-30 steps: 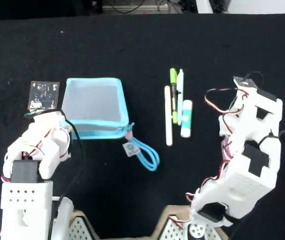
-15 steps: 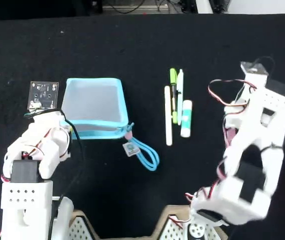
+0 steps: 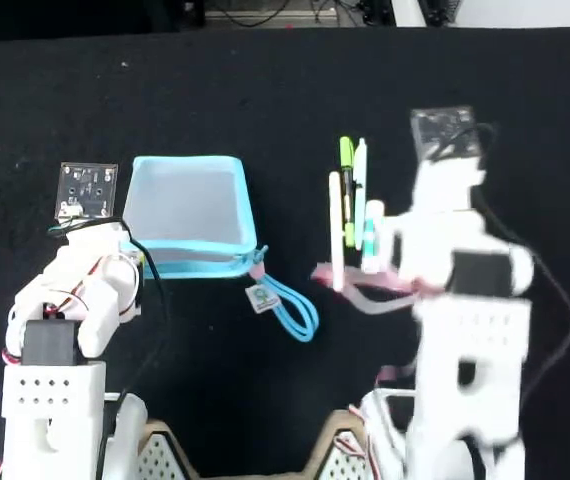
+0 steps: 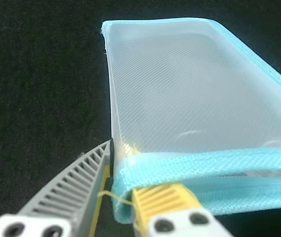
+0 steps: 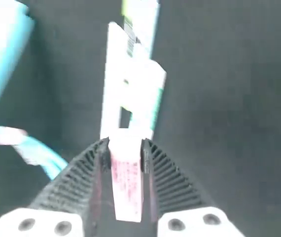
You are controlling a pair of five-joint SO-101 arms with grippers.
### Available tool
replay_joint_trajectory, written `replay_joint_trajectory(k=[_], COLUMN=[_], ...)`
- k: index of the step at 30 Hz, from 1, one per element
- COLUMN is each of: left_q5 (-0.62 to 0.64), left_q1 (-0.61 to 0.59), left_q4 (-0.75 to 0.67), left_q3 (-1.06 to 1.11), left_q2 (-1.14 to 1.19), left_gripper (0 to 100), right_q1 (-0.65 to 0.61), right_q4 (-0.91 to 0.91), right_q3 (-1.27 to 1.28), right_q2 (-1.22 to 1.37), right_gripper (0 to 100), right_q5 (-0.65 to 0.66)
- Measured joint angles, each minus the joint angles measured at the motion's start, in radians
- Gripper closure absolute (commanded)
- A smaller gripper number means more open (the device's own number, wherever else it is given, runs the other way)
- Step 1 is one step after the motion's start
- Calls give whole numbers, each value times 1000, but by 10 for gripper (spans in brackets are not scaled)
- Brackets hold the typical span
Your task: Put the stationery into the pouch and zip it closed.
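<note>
My left gripper (image 4: 117, 170) is closed on the near left corner of the pouch (image 4: 190, 98), with the grey finger (image 4: 88, 170) against the outer edge and the yellow finger (image 4: 162, 200) tucked at the blue zip band. The pouch is held up at that corner above the black table (image 3: 265, 90) in front of my left arm. It is pale and see-through with blue trim, and its zip edge is on the near side. From its near right corner a blue strap (image 3: 300, 312) loops out toward the right. My right gripper (image 5: 125, 143) hovers at the near end of the stationery, and it is closed on a small pink and white thing. The stationery lies in a tight row well to the right of the pouch, every piece pointing far to near. A white pen (image 3: 336, 205) is on the left. Next to it are a green highlighter (image 3: 346, 165) and a second white pen (image 3: 361, 165) reaching farthest back. A short white and teal stick (image 3: 373, 225) is on the right, just beside my right arm.
</note>
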Motion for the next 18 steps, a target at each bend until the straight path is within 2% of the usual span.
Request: replay_joint_trajectory(k=[5,8,10,14,18], left_q5=[0,2,2,2,2], left_q1=[0,0,23,120,201], left_q4=[0,2,14,94,114], left_q3=[0,-23,-58,-158,-219], left_q2=[0,11,11,18,18], left_gripper=[970,970,970,968,968], right_q1=[-344,-503,-562,-575,-623], right_q4=[-81,-152,-187,-252,-341], right_q3=[17,37,49,87,160], right_q2=[-195,-284,-333,-431,-522], right_gripper=[987,987,987,987,987], right_q5=[-11,-11,-11,-11,-12])
